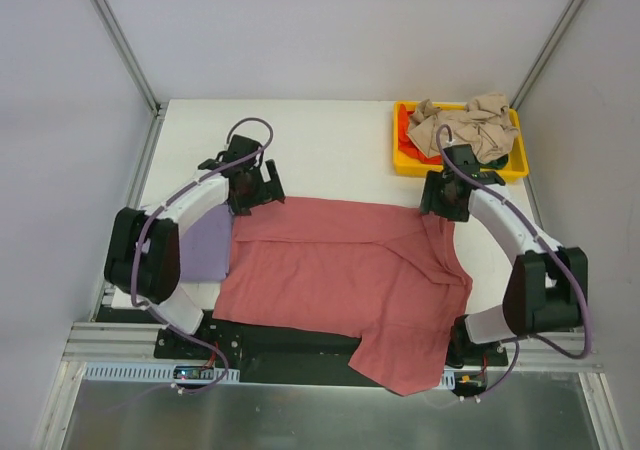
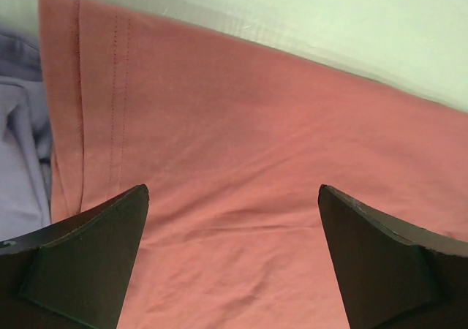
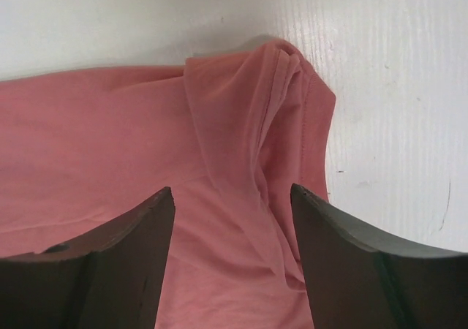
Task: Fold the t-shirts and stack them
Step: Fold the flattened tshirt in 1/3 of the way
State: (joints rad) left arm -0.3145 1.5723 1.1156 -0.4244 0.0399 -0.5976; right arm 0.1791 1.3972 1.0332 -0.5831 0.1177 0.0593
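Note:
A large dusty red-pink t-shirt (image 1: 340, 270) lies spread on the white table, one sleeve hanging over the near edge. My left gripper (image 1: 250, 192) is open above its far left corner; the wrist view shows flat cloth (image 2: 241, 168) between the jaws. My right gripper (image 1: 443, 205) is open above the shirt's far right corner, where the cloth is bunched into a fold (image 3: 256, 124). A lavender t-shirt (image 1: 208, 245) lies folded at the left, partly under the red-pink one and the left arm; it also shows in the left wrist view (image 2: 18, 153).
A yellow tray (image 1: 515, 165) at the back right holds a crumpled beige t-shirt (image 1: 465, 120), with red (image 1: 404, 122) and dark green (image 1: 497, 157) cloth under it. Bare white table (image 1: 330, 140) lies behind the shirt. Metal frame posts stand at the back corners.

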